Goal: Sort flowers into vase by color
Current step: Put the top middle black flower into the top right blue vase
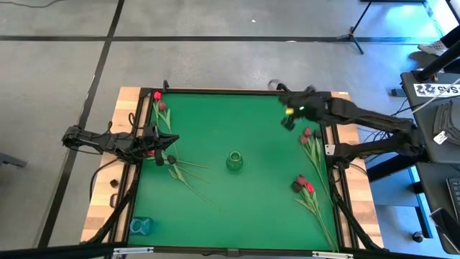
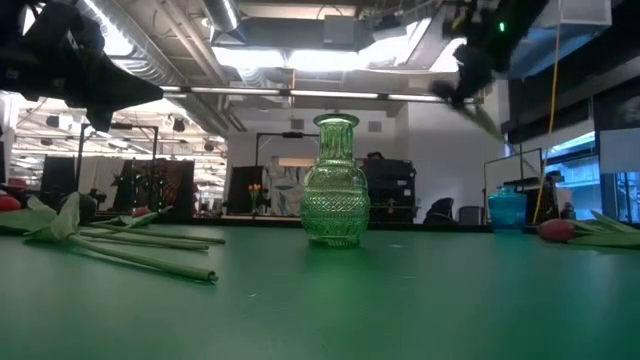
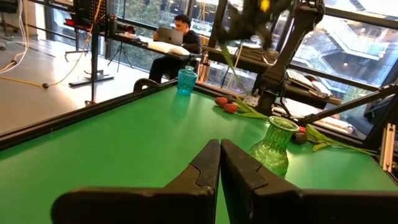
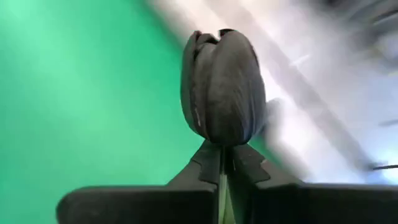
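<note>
Sorting has barely begun: the green vase [image 1: 234,161] at table centre looks empty. The right gripper [image 1: 290,115], near one o'clock, pinches a black tulip [image 4: 222,87] by its stem. The left gripper [image 3: 219,163], at nine o'clock, is closed and empty. Other flowers [image 1: 310,188] lie along both sides.

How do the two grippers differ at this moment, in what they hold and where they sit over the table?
The right gripper is shut on a black tulip, its head standing just past the fingertips; the left gripper is shut on nothing. The right gripper is raised above the table's far right part, while the left gripper waits at the left edge, near the flowers lying there. Both have their fingers closed, and both are away from the green vase at the centre.
</note>
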Robot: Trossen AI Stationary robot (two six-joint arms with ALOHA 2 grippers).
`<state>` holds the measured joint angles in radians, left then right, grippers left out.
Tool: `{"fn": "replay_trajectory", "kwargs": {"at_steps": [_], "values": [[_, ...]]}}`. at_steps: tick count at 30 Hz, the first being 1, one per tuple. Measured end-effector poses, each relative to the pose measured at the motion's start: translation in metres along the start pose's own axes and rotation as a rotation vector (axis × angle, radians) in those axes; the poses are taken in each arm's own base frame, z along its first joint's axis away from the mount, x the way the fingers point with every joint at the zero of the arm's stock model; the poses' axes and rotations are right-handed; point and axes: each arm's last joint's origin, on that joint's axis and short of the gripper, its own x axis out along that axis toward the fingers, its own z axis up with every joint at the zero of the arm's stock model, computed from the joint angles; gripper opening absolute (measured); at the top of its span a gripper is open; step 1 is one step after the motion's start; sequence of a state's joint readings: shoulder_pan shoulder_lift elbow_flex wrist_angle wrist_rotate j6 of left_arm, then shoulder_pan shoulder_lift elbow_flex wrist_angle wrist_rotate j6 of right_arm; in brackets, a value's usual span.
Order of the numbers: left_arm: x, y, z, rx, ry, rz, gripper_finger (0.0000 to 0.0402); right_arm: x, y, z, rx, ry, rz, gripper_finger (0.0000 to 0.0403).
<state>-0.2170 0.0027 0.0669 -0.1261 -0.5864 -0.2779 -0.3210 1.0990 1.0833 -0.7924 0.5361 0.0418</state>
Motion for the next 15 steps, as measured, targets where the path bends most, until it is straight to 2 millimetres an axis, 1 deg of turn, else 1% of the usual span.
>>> {"fn": "replay_trajectory", "kwargs": {"at_steps": [3,5,8,11,13,15], "values": [[0.0,0.0,0.0,0.0,0.0,0.0,0.0011,-0.016,-0.015,0.012,0.021,-0.16,-0.233,0.0022],[0.0,0.0,0.0,0.0,0.0,0.0,0.0011,-0.022,-0.021,0.022,0.019,-0.246,-0.329,0.002],[0.0,0.0,0.0,0.0,0.0,0.0,0.0011,-0.026,-0.034,0.038,-0.016,-0.344,-0.436,0.0009],[0.0,0.0,0.0,0.0,0.0,0.0,0.0011,-0.027,-0.049,0.047,-0.039,-0.381,-0.55,0.0007],[0.0,0.0,0.0,0.0,0.0,0.0,0.0011,-0.025,-0.061,0.048,-0.018,-0.373,-0.609,0.0012],[0.0,0.0,0.0,0.0,0.0,0.0,0.0011,-0.021,-0.074,0.046,0.04,-0.365,-0.635,0.0017]]}}
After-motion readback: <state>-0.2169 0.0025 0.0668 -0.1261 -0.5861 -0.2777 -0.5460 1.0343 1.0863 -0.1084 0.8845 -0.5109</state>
